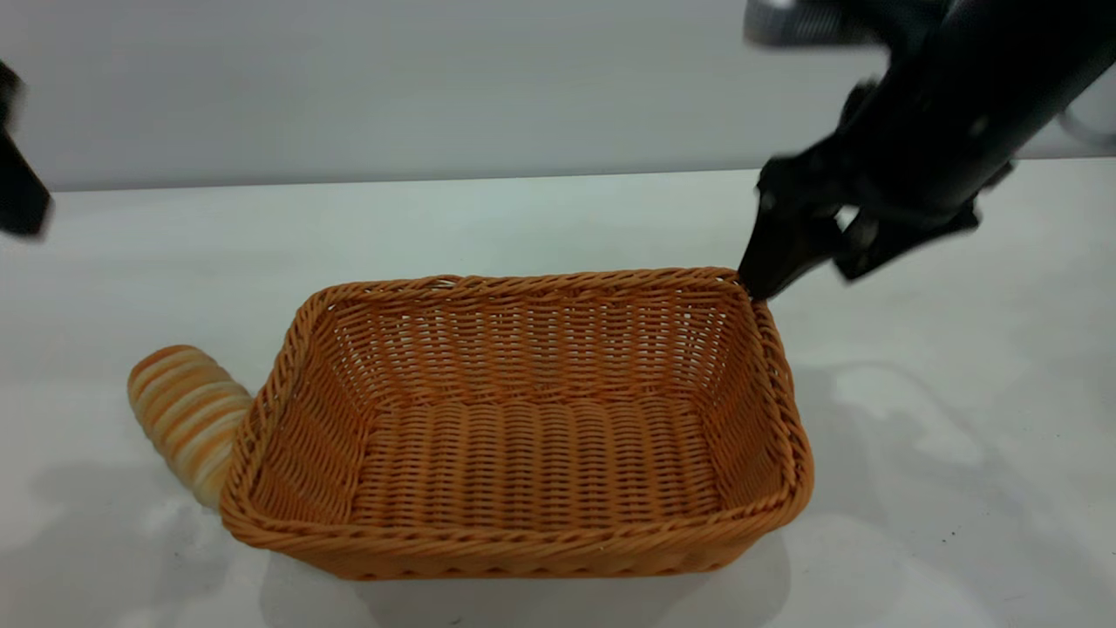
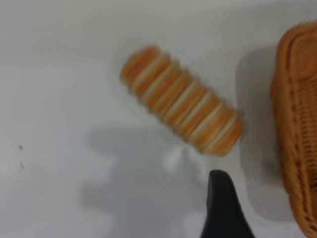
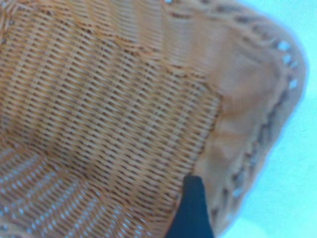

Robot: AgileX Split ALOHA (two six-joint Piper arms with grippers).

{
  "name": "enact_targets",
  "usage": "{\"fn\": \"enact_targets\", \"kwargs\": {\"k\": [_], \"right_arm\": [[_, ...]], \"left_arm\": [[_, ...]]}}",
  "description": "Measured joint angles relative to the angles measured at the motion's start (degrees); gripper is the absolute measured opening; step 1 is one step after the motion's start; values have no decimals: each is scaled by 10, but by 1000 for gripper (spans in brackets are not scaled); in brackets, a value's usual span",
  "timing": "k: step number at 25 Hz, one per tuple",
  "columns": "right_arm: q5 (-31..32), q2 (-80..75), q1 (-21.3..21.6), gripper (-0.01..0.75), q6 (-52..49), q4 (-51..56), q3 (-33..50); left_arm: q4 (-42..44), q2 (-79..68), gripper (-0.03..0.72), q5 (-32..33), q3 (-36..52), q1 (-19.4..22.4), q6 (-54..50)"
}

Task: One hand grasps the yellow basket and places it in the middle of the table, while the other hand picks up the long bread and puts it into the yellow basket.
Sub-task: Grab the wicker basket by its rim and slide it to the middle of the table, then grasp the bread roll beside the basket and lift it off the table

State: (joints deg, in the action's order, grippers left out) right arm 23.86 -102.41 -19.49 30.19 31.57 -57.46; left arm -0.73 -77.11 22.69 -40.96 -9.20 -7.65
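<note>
- The right gripper (image 1: 760, 288) sits at the far right corner of the basket (image 1: 523, 427), one finger tip at the braided rim; whether it pinches the rim I cannot tell.
- A hold at that corner would suit dragging the basket toward mid-table (image 1: 540, 218).
- The bread (image 1: 185, 417) lies on the table, a small gap away from the basket's left end, within reach of the left arm.
- The left gripper (image 2: 223, 208) hovers near the bread; its spread cannot be told.

No text, label, brand, number or sign can be read in any of the three views. The yellow basket (image 1: 523, 523) shows only plain woven wicker, the long bread (image 1: 185, 410) only its pale crosswise stripes, and the white surface (image 1: 959, 392) only a few tiny dark specks.
</note>
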Motion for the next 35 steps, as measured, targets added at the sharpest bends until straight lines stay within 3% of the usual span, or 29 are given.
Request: {"fn": "enact_targets", "kwargs": {"k": [10,15,22,29,35], "right_arm": [[96,127,0,607,-46,-52,3],[129,183,0,596,-49,-51,16],[166,275,0,590,-50,-39,54],[178,374,0,589,-51,-29,92],[182,442,0,589,-51,-23,109]], "left_arm": [[-51,-169,513,-116,-2,0,-35],[-64,-236,513,-138,-34,0,-56],[-68,-312,513,-134,-98,0,-113],[-70,-364,513,-49,-159,29,-130],[-70,-393,513,-36,-171,46,-130]]}}
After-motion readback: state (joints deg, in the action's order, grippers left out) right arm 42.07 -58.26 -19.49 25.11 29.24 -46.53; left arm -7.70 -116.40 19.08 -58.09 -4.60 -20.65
